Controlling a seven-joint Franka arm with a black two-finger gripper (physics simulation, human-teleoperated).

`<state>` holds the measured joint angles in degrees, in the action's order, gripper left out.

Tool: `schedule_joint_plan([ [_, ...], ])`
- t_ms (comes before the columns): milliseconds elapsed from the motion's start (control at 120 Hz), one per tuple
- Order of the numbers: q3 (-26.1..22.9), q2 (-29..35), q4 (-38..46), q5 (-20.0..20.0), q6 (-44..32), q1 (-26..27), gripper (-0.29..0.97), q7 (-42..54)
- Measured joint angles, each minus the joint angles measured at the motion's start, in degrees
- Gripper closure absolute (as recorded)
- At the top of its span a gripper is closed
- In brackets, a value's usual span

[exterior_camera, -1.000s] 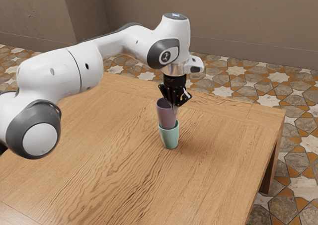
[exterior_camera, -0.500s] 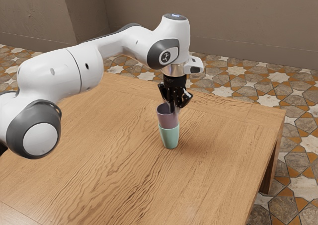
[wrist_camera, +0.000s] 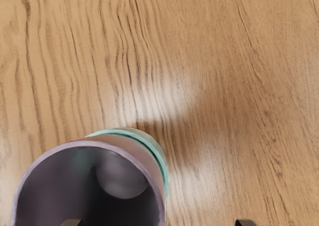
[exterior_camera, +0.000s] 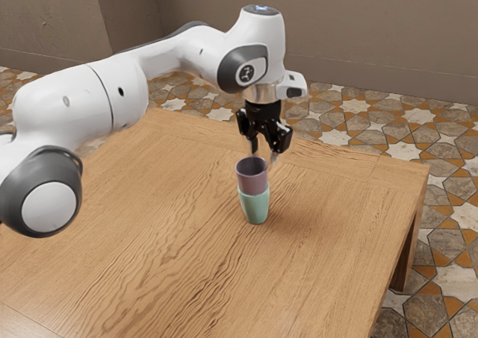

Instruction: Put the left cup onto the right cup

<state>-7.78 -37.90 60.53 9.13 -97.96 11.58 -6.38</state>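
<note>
Lifted higher now than half a second ago, with the gripper (exterior_camera: 265, 150) clear of the purple cup (exterior_camera: 251, 175) and not down at its rim any more. Jaws apart, clamped on nothing. Just below the gripper, upright and nested in the teal cup (exterior_camera: 255, 205), only the purple cup's upper part above the teal rim. Both together near the middle of the wooden table (exterior_camera: 149, 233). Seen from the wrist, straight down into the purple cup (wrist_camera: 124, 186), with the teal cup (wrist_camera: 155, 150) as a thin ring around it, on the wooden table (wrist_camera: 224, 61).
</note>
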Motion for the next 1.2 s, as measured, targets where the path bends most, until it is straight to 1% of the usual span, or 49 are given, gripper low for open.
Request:
schedule_joint_plan([
  [208,0.12,5.62,5.09,-0.33,0.04,0.68,0.13,-0.49],
  [400,0.26,11.12,11.07,-1.04,0.01,0.54,0.05,-0.84],
  [575,0.53,16.81,17.06,-2.1,0.04,0.48,0.02,-1.02],
  [833,0.76,23.48,23.43,-2.98,0.06,0.41,0.01,-1.16],
  [983,2.14,26.84,26.35,-3.16,0.15,0.54,0.0,-1.2],
  [1200,5.12,29.44,27.82,-3.31,1.73,1.82,0.0,-1.13],
])
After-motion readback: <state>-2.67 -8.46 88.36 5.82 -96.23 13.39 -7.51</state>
